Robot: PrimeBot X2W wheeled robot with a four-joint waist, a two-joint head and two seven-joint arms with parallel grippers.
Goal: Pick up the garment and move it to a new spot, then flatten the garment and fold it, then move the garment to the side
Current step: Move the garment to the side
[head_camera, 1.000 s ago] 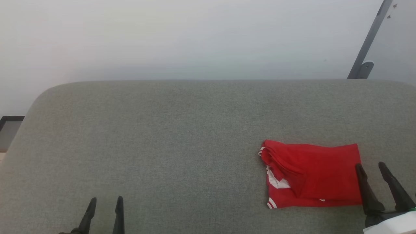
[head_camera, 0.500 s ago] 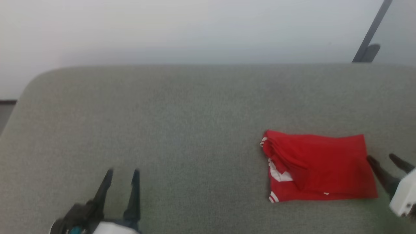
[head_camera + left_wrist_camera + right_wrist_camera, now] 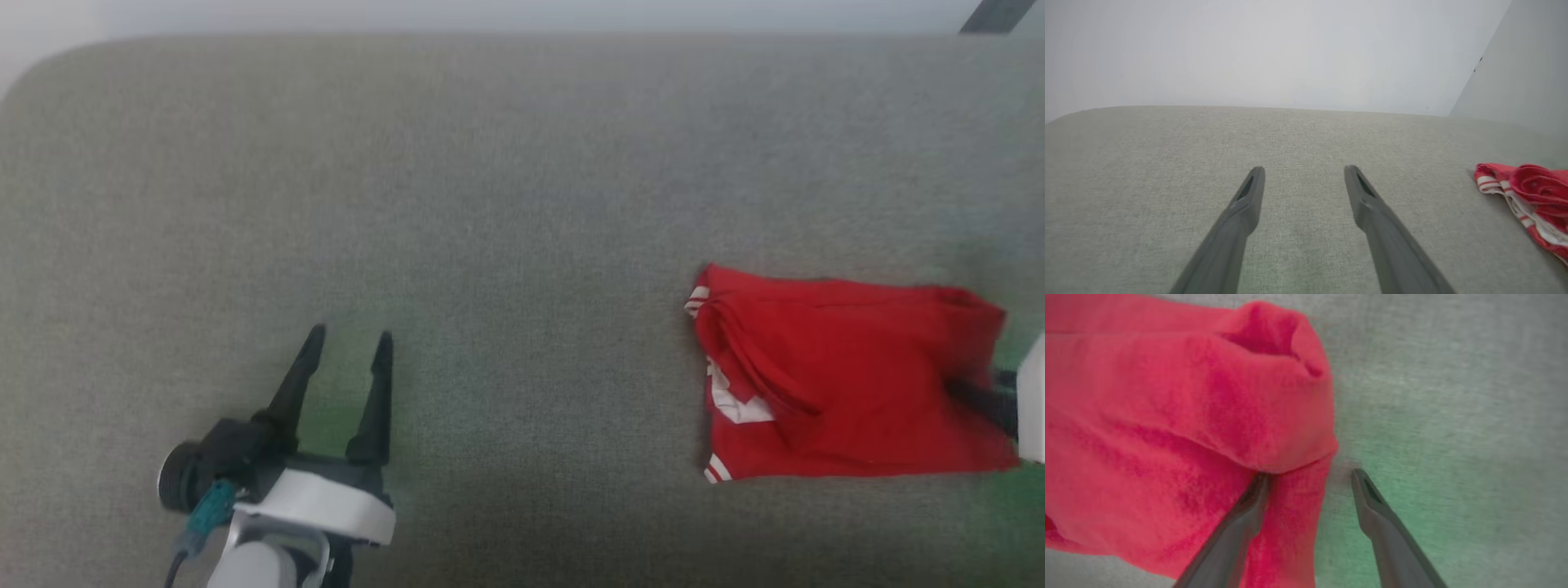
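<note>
The garment, a red T-shirt with white striped trim, lies folded on the right of the grey padded surface. My right gripper is open at the garment's right edge. Its left finger is tucked under a raised red fold, and a strip of the fabric lies between the jaws. In the head view this gripper shows at the right border as one dark finger against the cloth. My left gripper stands open over bare surface at the lower left, far from the garment, with nothing between its fingers.
The grey surface has a rounded far-left corner and a pale wall behind it. A dark slanted bar shows at the top right. Bare cushion stretches between the left gripper and the garment.
The head camera has tilted down. My right gripper has pushed into the garment's right edge, which has bunched up over one finger. The left gripper has reached further forward.
</note>
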